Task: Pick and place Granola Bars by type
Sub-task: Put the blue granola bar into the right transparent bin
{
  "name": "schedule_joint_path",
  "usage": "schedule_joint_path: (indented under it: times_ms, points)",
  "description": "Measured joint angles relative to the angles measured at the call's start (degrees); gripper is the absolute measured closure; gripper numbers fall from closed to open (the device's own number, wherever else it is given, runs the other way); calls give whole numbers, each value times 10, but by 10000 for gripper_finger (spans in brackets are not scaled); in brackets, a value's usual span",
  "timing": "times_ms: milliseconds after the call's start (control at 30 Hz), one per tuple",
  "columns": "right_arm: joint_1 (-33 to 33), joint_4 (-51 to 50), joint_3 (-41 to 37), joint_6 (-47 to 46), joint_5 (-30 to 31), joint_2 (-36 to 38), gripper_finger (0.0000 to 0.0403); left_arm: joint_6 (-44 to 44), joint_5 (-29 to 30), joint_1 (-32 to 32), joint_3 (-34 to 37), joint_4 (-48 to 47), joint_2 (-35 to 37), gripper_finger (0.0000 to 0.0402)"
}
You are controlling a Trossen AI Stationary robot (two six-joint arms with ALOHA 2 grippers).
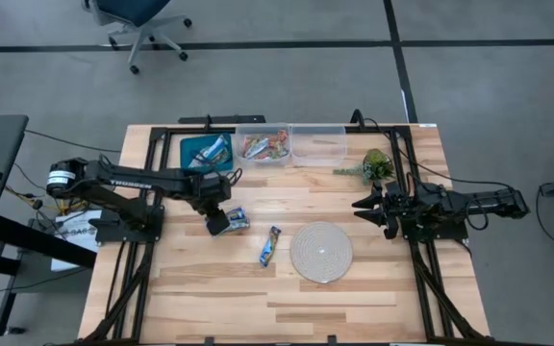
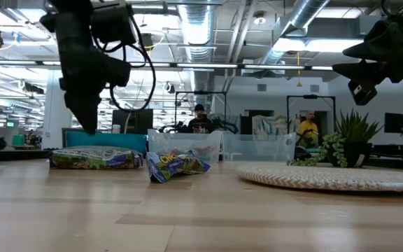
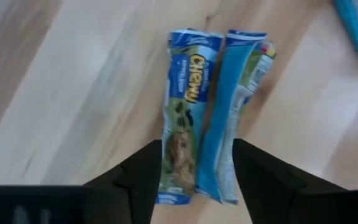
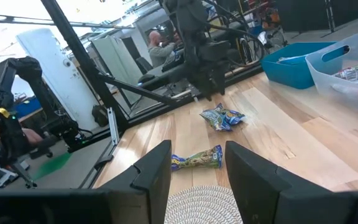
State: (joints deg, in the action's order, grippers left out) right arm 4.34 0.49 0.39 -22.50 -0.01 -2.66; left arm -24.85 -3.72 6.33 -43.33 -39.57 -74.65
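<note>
Above two bars (image 3: 207,118), left gripper (image 3: 196,163) spread.

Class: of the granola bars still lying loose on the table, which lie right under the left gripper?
The pair of blue bars lying side by side beneath the left gripper, its fingers open above them. The other loose bar lies alone, nearer the round woven mat.

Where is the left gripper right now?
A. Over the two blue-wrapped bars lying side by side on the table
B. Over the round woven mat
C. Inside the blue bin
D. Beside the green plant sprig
A: the left wrist view shows the left gripper with fingers apart above the two blue-wrapped bars, and the high view puts it at those bars, away from the blue bin.
</note>
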Motion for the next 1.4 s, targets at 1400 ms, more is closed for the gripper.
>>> schedule_joint_path:
  times_ms: [1400]
  points:
    - [0, 0, 0, 0, 0, 0, 261, 26, 25, -18, 10, 88, -138, 333]
